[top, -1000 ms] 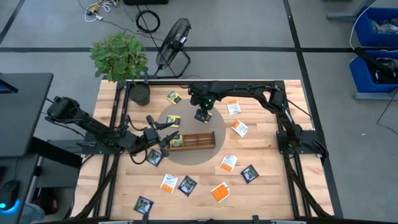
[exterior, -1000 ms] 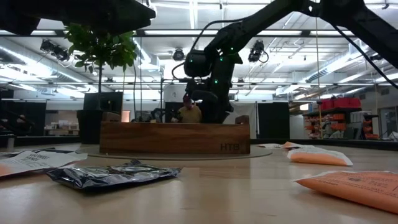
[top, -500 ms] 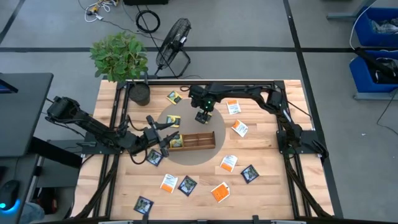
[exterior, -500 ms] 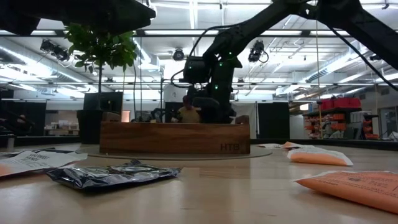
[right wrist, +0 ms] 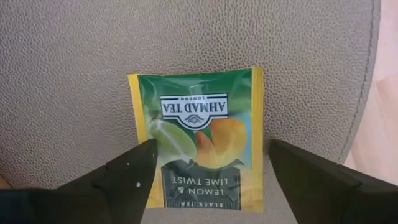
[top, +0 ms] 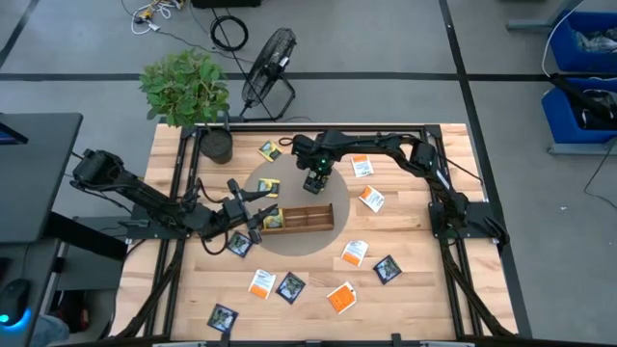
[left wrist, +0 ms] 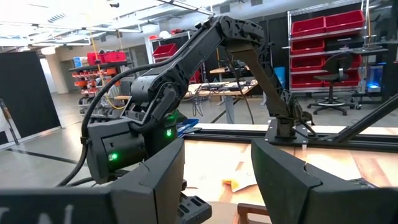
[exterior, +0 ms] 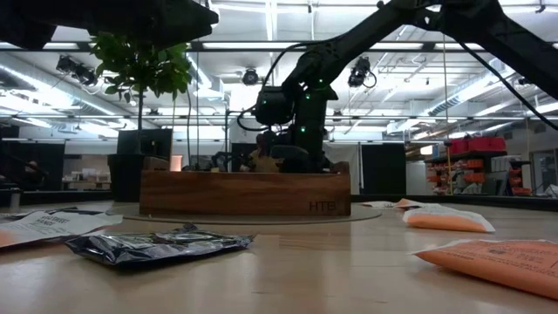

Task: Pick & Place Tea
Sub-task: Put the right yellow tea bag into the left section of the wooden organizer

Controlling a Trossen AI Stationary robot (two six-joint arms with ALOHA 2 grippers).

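High view: the right gripper (top: 310, 180) hangs just above centre frame, over the grey round mat (top: 333, 238), its fingers spread wide and holding nothing. Under it, mostly hidden here, lies a tea sachet. The wooden tray (top: 299, 218) sits just below it at frame centre. The left gripper (top: 258, 220) rests at the tray's left end; its fingers are parted, and whether they hold anything I cannot tell. More sachets are scattered about, for instance an orange one (top: 341, 298) at lower centre and a dark one (top: 387, 269) to its right.

Low view: the tray (exterior: 244, 193) fills the middle, with the right gripper (exterior: 288, 160) low behind it. A dark sachet (exterior: 157, 243) lies at lower left.

Left wrist view: the left fingers (left wrist: 155, 177) stand apart at the bottom, nothing visible between them.

Right wrist view: a green-and-yellow Ahmad Lemon & Lime Twist sachet (right wrist: 198, 140) lies flat on the mat, centred between the open right fingers (right wrist: 121, 180).

This looks like the approach to a pick. Next the gripper should descend and pinch the sachet, which, being thin and flat, may slide.
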